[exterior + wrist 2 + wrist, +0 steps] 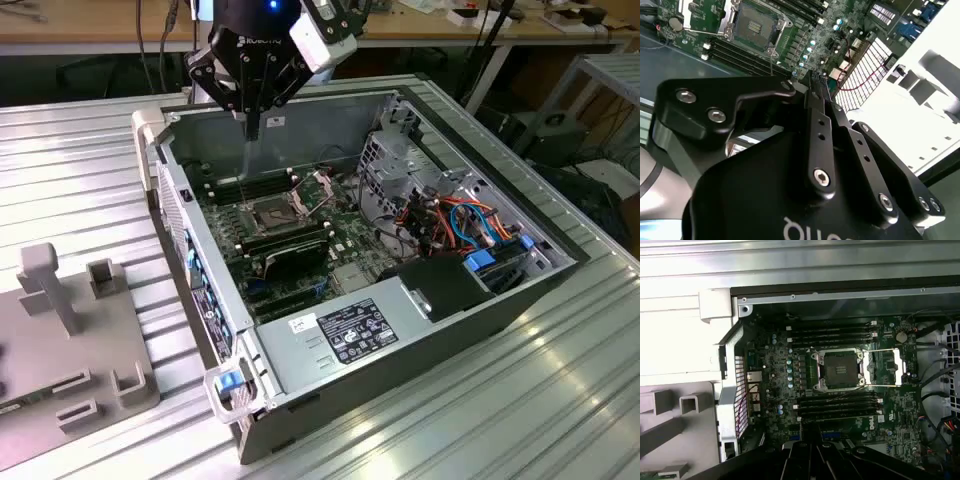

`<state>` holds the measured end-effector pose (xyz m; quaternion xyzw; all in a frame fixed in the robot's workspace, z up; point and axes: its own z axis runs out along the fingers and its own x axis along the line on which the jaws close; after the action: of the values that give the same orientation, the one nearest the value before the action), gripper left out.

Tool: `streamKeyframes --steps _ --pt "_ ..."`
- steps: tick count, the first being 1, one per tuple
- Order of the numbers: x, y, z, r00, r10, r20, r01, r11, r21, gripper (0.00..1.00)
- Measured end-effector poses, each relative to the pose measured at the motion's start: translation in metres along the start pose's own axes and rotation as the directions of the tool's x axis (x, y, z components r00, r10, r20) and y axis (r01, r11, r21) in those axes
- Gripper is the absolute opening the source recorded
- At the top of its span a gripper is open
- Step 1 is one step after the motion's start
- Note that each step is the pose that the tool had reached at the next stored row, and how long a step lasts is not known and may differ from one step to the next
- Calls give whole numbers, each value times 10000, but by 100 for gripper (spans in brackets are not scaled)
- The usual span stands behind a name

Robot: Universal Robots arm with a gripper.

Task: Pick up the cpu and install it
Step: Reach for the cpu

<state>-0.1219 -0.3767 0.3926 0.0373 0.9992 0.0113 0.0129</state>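
The cpu is out of view. My gripper [252,128] hangs over the back of the open computer case, above the motherboard, with its black fingers pressed together and nothing visible between them. In both wrist views the gripper [816,82] [807,432] points down toward the board. The dark square socket [272,212] [840,371] [754,22] lies uncovered on the green motherboard [777,375]. Its hinged metal plate [885,367] [318,190] is swung open beside it. The socket sits in front of and below the fingertips in the exterior view.
Black memory sticks [835,332] flank the socket on two sides. The metal case walls [450,130] ring the board. A bundle of coloured cables [460,220] lies in the exterior view's right half, and a labelled metal box at its lower middle. A grey fixture block [70,340] sits outside the case on the exterior view's left.
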Motion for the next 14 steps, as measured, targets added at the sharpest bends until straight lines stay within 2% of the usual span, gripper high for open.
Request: streamKeyframes --steps 6,14 --pt "2 8 1 10000 1 0 -1 10000 0 11" --pt "48 4 0 10000 1 0 -1 10000 0 11"
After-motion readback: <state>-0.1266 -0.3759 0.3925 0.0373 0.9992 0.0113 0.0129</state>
